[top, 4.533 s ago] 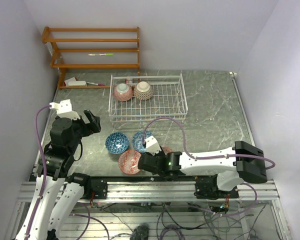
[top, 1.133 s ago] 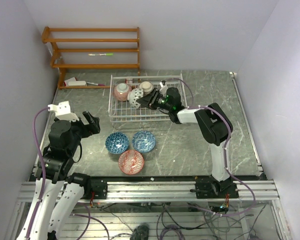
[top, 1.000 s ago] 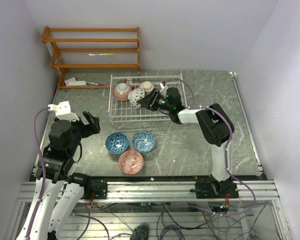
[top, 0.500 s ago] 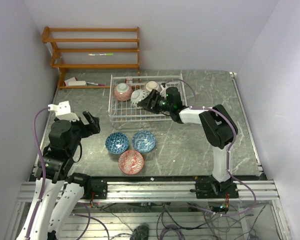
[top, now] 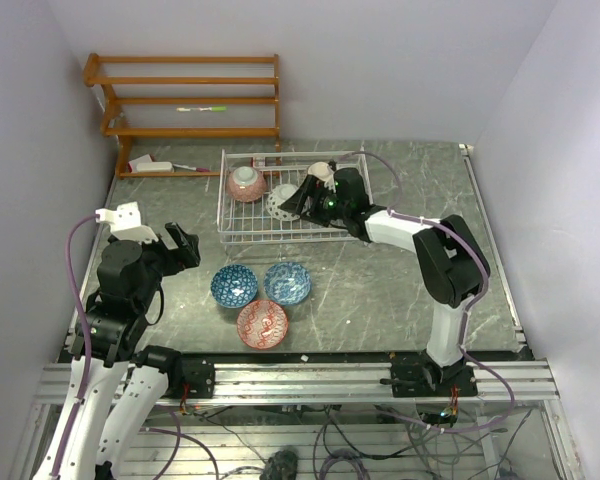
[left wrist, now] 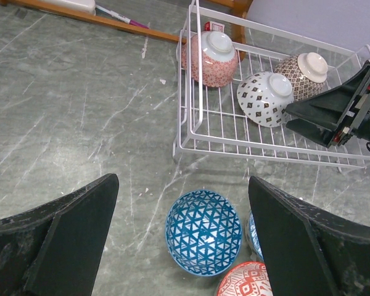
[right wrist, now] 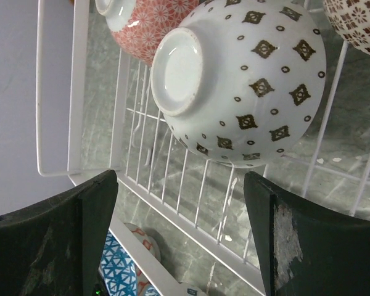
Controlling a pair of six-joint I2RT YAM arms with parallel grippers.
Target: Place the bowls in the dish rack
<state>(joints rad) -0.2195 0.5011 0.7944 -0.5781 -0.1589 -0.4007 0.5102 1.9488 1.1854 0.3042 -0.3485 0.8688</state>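
The white wire dish rack [top: 250, 235] holds three bowls upside down: a red one [top: 245, 183], a black-and-white one [top: 281, 202] and a tan one [top: 322, 172]. My right gripper [top: 296, 203] is open just right of the black-and-white bowl [right wrist: 246, 80], which rests on the rack wires [right wrist: 80, 92] beyond its fingertips. Two blue bowls [top: 234, 286] [top: 287, 282] and a red bowl [top: 262, 323] sit on the table in front of the rack. My left gripper [left wrist: 185, 240] hangs open above bare table to the left of the blue bowls, holding nothing.
An orange-brown wooden shelf unit [top: 185, 100] stands at the back left, with a pen [left wrist: 120, 17] and a white object [top: 152, 165] on its lowest board. Walls close in on the left, back and right of the marble table.
My right gripper has opened and let go of the black-and-white bowl, which now lies in the rack. The tan bowl has shifted right. The left arm has stayed still.
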